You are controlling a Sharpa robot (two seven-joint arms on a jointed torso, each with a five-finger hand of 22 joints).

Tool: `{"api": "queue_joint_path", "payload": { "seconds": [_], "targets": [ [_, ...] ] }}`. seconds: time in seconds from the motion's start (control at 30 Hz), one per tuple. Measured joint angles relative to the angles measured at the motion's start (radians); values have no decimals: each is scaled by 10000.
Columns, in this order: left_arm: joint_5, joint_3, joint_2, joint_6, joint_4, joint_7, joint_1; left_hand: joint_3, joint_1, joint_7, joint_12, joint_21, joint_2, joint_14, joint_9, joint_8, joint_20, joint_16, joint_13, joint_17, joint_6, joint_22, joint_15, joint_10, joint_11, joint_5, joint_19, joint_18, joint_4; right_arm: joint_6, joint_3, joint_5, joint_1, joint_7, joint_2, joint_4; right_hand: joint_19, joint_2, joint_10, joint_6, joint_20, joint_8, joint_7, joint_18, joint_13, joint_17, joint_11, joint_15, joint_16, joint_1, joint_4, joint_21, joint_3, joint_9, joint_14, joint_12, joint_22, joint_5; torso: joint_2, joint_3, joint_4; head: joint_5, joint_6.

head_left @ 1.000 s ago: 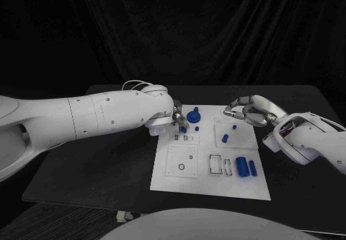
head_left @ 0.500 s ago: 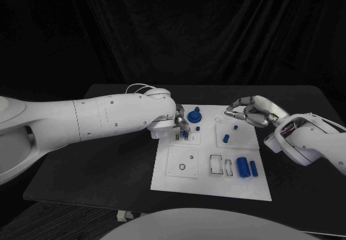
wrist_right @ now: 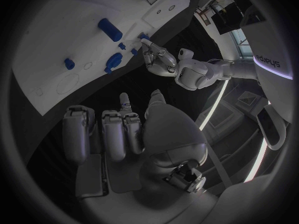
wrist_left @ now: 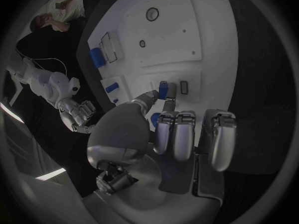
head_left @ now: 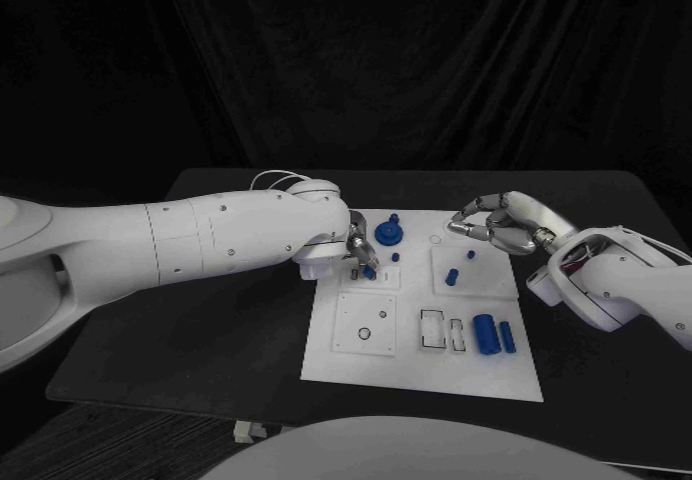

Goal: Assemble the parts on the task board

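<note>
My left hand (head_left: 351, 250) has slid a bit further over the white board (head_left: 418, 375) — it pinches a small blue piece (wrist_left: 163, 90) just above a slot (wrist_left: 184, 86), nearly ready to push in. My right hand (head_left: 498, 226) hangs curled up, holding nothing.

No text, label, brand, number or sign can be read anywhere on the table: the white task board (head_left: 418, 372) carries only plain outlines and holes, and the blue parts (head_left: 493, 333) on it are unmarked.
</note>
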Motion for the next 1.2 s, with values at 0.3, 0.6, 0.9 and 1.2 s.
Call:
{"api": "queue_joint_path", "payload": {
  "seconds": [0.3,0.6,0.9,1.2],
  "targets": [
    [-29,5,20,39,-11,-1,-11,-28,-12,2,0,0,-12,0,12,-38,0,0,0,0,-2,0,0,0,0,-74,0,0,29,-3,0,0,-9,2,1,-2,0,0,0,0,0,0,0,1,0,0,0,0,0,0,0,0,0,1,0,0,-1,0,4,-1,0,12,0],
    [-42,8,56,102,-58,2,-30,-2,-13,18,0,0,-13,0,24,-76,0,0,0,0,-15,0,0,-1,0,-265,0,0,116,-3,3,0,-33,2,8,-18,0,0,0,0,0,0,0,0,0,0,0,0,0,0,0,0,0,1,0,0,4,-1,3,-3,-5,16,0],
    [-50,4,90,155,-98,1,-64,-143,-214,-2,0,0,-110,0,38,-123,0,0,0,0,-31,8,0,-1,-1,-1091,0,0,530,-2,0,0,-41,2,10,-27,0,0,0,0,0,0,0,0,0,0,0,0,0,-1,0,0,0,2,0,0,7,34,-1,-2,-2,2,0],
    [-55,3,130,225,-140,-1,-78,-393,-418,-5,0,0,-213,0,48,-175,0,0,0,-1,-29,8,0,-1,-1,-1301,0,1,861,-2,3,0,-57,4,17,-50,0,-1,0,0,0,0,0,0,0,0,0,0,0,-1,0,0,0,2,0,0,6,33,-1,-2,-3,20,0]
  ]
}}
